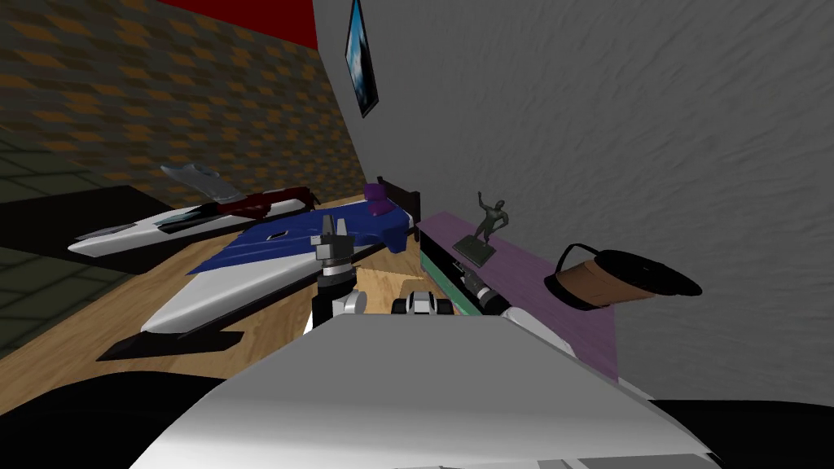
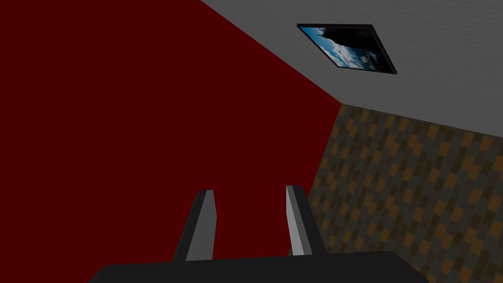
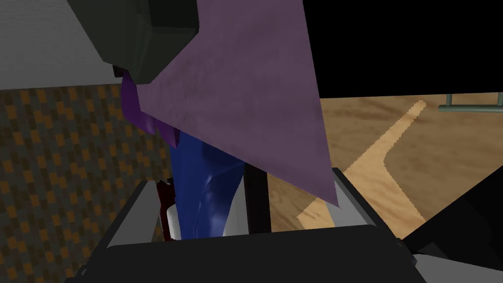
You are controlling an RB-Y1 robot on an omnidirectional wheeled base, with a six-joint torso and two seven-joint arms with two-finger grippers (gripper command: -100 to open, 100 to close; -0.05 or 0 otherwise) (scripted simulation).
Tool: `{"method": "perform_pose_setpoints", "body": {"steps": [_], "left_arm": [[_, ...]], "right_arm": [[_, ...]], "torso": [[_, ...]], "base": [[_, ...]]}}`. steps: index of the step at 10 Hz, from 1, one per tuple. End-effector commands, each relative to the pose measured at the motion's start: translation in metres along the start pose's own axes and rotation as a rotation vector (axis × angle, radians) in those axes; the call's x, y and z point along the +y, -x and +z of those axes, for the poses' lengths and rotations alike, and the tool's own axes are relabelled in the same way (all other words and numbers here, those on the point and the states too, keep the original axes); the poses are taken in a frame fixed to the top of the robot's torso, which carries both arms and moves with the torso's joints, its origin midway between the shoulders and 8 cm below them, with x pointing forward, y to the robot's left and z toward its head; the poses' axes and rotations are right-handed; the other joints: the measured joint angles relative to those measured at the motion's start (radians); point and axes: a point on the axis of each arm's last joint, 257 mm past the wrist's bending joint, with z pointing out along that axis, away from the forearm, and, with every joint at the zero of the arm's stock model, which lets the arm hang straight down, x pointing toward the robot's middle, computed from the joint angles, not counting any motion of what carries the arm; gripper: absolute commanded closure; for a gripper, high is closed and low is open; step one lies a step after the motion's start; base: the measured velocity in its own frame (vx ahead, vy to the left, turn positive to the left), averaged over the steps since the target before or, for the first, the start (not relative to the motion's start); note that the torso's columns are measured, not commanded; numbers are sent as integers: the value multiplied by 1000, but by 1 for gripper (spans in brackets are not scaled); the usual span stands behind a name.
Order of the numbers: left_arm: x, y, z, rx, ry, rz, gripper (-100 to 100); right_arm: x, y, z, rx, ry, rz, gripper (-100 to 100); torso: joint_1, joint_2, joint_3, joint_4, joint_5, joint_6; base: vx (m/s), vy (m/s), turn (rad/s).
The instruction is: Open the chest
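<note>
Nearest in the head view, the right gripper point(image 1: 471, 283) sits at the front edge of the chest point(image 1: 521, 260). The chest's purple top carries a statue point(image 1: 489, 224) and a lamp point(image 1: 611, 281). The left gripper point(image 1: 334, 221) is raised well away from the chest, over the bed point(image 1: 277, 244).

In the left wrist view, the left gripper point(image 2: 250, 191) has its jaws apart, holding nothing.

The right wrist view adds the detail the head view lacks: the right gripper point(image 3: 243, 178) has its jaws spread wide, with a corner of the chest point(image 3: 236, 98) top between them. I cannot tell whether it touches them.

I judge this to be the approach. Next, the right gripper needs a hold on the chest's front, then a pull.
</note>
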Motion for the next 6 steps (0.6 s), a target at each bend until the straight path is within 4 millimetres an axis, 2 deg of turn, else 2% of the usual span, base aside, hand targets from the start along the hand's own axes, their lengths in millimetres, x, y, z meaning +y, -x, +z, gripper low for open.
{"method": "perform_pose_setpoints", "body": {"steps": [1, 2, 4, 5, 6], "left_arm": [[0, 0, 0, 0, 0, 0, 0], [0, 0, 0, 0, 0, 0, 0], [0, 0, 0, 0, 0, 0, 0], [0, 0, 0, 0, 0, 0, 0], [0, 0, 0, 0, 0, 0, 0]], "right_arm": [[20, -19, -6, 34, 47, -126, -100], [25, -24, -8, 41, 59, -161, -100], [27, -22, -1, 47, 54, -137, -100], [25, -22, -4, 43, 53, -138, -100], [25, -22, -4, 43, 53, -138, 100]], "torso": [[0, 0, 0, 0, 0, 0], [0, 0, 0, 0, 0, 0], [-1, 1, 1, 0, 0, 0], [0, -1, 0, 0, 0, 0], [0, 0, 0, 0, 0, 0]], "base": [[40, 28, 55], [41, 28, 39], [33, 12, 44], [30, 7, 24], [0, 0, 0]]}}
